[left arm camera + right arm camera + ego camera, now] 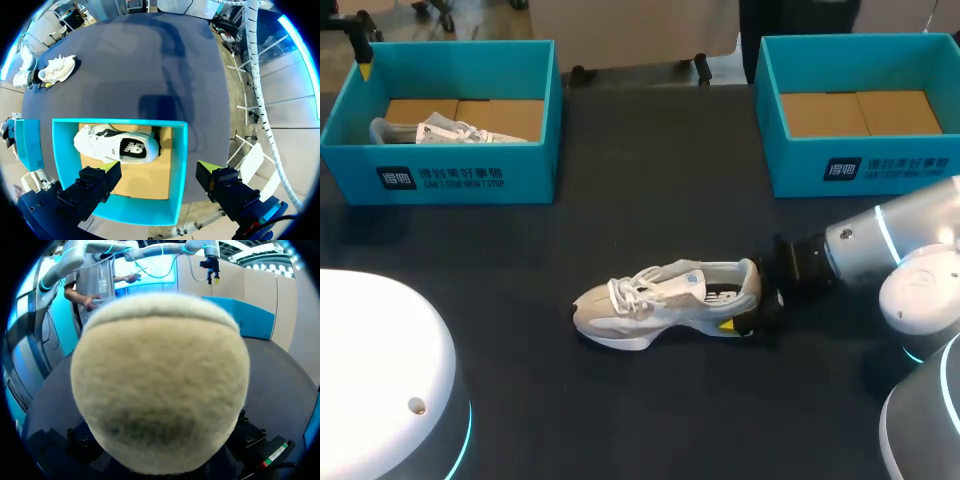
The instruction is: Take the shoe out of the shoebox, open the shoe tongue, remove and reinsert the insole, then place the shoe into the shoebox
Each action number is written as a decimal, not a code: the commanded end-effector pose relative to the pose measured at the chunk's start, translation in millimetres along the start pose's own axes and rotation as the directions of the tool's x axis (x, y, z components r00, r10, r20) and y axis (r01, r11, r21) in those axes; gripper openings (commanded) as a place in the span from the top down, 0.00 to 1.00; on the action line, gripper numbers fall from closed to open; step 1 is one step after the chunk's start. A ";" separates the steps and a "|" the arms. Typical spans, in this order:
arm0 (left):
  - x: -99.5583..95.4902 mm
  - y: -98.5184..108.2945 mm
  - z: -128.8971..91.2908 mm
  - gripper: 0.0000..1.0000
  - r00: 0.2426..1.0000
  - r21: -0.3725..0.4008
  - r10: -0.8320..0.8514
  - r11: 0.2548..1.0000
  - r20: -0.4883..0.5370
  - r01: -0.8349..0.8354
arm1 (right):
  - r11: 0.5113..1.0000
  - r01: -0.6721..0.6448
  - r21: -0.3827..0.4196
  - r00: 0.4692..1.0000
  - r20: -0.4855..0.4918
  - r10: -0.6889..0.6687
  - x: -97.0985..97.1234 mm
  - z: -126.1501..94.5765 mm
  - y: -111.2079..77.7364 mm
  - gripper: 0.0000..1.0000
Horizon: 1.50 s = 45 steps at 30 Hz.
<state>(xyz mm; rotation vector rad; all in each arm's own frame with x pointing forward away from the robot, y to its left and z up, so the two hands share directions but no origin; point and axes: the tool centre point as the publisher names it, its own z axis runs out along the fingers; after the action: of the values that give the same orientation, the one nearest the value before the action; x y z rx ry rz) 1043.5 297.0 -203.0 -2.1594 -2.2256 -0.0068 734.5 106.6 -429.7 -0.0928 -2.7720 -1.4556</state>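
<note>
Nearest, at the near right, the right arm (880, 250) comes in low over the worktop (650, 180), and the right tool (748, 312) sits at the heel of the shoe (665, 300). That shoe stands on its sole around the middle of the worktop, outside both boxes. Its long axis runs left to right, with the toe to the left, the heel to the right, and the laces and tongue uppermost. From the right wrist the heel fills nearly everything ahead, so the tool is touching it or just short of it. I cannot tell whether it is clenched on the heel or released, since the heel hides it.

The left tool (157, 167) hangs well apart, over the left shoebox (120, 121) at the far left, spread wide and holding nothing. A second shoe (117, 145) lies in that box below it. The right shoebox (860, 165), far right, holds only its cardboard liner (860, 112).

As I judge it, the right arm is much the nearer, lined up along the shoe's length from the heel end. The tongue lies beyond the collar from there, so opening it probably needs the heel steadied here while the other arm crosses over
</note>
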 end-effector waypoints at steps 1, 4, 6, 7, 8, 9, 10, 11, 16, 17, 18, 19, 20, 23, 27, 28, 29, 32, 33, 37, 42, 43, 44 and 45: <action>0.0 -1.0 -0.3 0.00 1.000 -0.002 0.000 1.000 -0.002 0.000 | 1.000 -0.001 0.008 1.000 0.003 0.001 -1.9 3.2 -0.2 1.00; 0.0 -1.0 -0.3 0.00 1.000 -0.002 0.000 1.000 -0.002 0.000 | 1.000 -0.001 0.008 1.000 0.003 0.001 -1.9 3.2 -0.2 1.00; 0.0 -1.0 -0.3 0.00 1.000 -0.002 0.000 1.000 -0.002 0.000 | 1.000 -0.001 0.008 1.000 0.003 0.001 -1.9 3.2 -0.2 1.00; 0.0 -1.0 -0.3 0.00 1.000 -0.002 0.000 1.000 -0.002 0.000 | 1.000 -0.001 0.008 1.000 0.003 0.001 -1.9 3.2 -0.2 1.00; 0.0 -1.0 -0.3 0.00 1.000 -0.002 0.000 1.000 -0.002 0.000 | 1.000 -0.001 0.008 1.000 0.003 0.001 -1.9 3.2 -0.2 1.00; 0.0 -1.0 -0.3 0.00 1.000 -0.002 0.000 1.000 -0.002 0.000 | 1.000 -0.001 0.008 1.000 0.003 0.001 -1.9 3.2 -0.2 1.00; 0.0 -1.0 -0.3 0.00 1.000 -0.002 0.000 1.000 -0.002 0.000 | 1.000 -0.001 0.008 1.000 0.003 0.001 -1.9 3.2 -0.2 1.00; 0.0 -1.0 -0.3 0.00 1.000 -0.002 0.000 1.000 -0.002 0.000 | 1.000 -0.001 0.008 1.000 0.003 0.001 -1.9 3.2 -0.2 1.00; 0.0 -1.0 -0.3 0.00 1.000 -0.002 0.000 1.000 -0.002 0.000 | 1.000 -0.001 0.008 1.000 0.003 0.001 -1.9 3.2 -0.2 1.00; 0.0 -1.0 -0.3 0.00 1.000 -0.002 0.000 1.000 -0.002 0.000 | 1.000 -0.001 0.008 1.000 0.003 0.001 -1.9 3.2 -0.2 1.00; 0.0 -1.0 -0.3 0.00 1.000 -0.002 0.000 1.000 -0.002 0.000 | 1.000 -0.001 0.008 1.000 0.003 0.001 -1.9 3.2 -0.2 1.00; 0.0 -1.0 -0.3 0.00 1.000 -0.002 0.000 1.000 -0.002 0.000 | 1.000 -0.001 0.008 1.000 0.003 0.001 -1.9 3.2 -0.2 1.00; 0.0 -1.0 -0.3 0.00 1.000 -0.002 0.000 1.000 -0.002 0.000 | 1.000 -0.001 0.008 1.000 0.003 0.001 -1.9 3.2 -0.2 1.00; -5.3 -5.9 0.4 0.00 0.980 -0.039 -0.195 0.980 0.033 0.196 | 1.000 -0.001 0.008 1.000 0.003 0.001 -1.9 3.2 -0.2 1.00; -9.0 -18.1 -1.5 0.00 0.838 0.016 -0.529 0.847 0.138 0.532 | 1.000 -0.001 0.008 1.000 0.003 0.001 -1.9 3.2 -0.2 1.00; -8.6 -21.8 -1.0 0.00 0.753 0.014 -0.642 0.762 0.141 0.647 | 1.000 -0.001 0.008 1.000 0.003 0.001 -1.9 3.2 -0.2 1.00; -7.4 -25.2 0.9 0.00 0.688 0.122 -0.715 0.699 0.122 0.705 | 1.000 -0.001 0.008 1.000 0.003 0.001 -1.9 3.2 -0.2 1.00; -0.4 -33.3 4.7 0.00 0.292 0.100 -0.954 0.298 0.071 0.949 | 1.000 -0.001 0.008 1.000 0.003 0.001 -1.9 3.2 -0.2 1.00; 1.4 -36.0 4.8 0.00 0.170 0.119 -0.981 0.180 0.089 0.976 | 1.000 -0.001 0.008 1.000 0.003 0.001 -1.9 3.2 -0.2 1.00; -5.2 -43.0 2.3 0.00 0.190 0.064 -0.971 0.201 0.146 0.978 | 1.000 -0.001 0.008 1.000 0.003 0.001 -1.9 3.2 -0.2 1.00; -5.2 -43.0 2.3 0.00 0.190 0.064 -0.971 0.201 0.146 0.978 | 1.000 -0.001 0.008 1.000 0.003 0.001 -1.9 3.2 -0.2 1.00; -5.2 -43.0 2.3 0.00 0.190 0.064 -0.971 0.201 0.146 0.978 | 1.000 -0.001 0.008 1.000 0.003 0.001 -1.9 3.2 -0.2 1.00; -5.2 -43.0 2.3 0.00 0.190 0.064 -0.971 0.201 0.146 0.978 | 1.000 -0.001 0.008 1.000 0.003 0.001 -1.9 3.2 -0.2 1.00; -5.2 -43.0 2.3 0.00 0.190 0.064 -0.971 0.201 0.146 0.978 | 1.000 -0.001 0.008 1.000 0.003 0.001 -1.9 3.2 -0.2 1.00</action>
<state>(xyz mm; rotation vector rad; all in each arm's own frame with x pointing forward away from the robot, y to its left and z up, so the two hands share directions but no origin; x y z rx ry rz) 1005.7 292.1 -202.8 -1.2367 -2.9328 0.0771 734.3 106.9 -429.4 -0.0944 -2.7747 -1.4518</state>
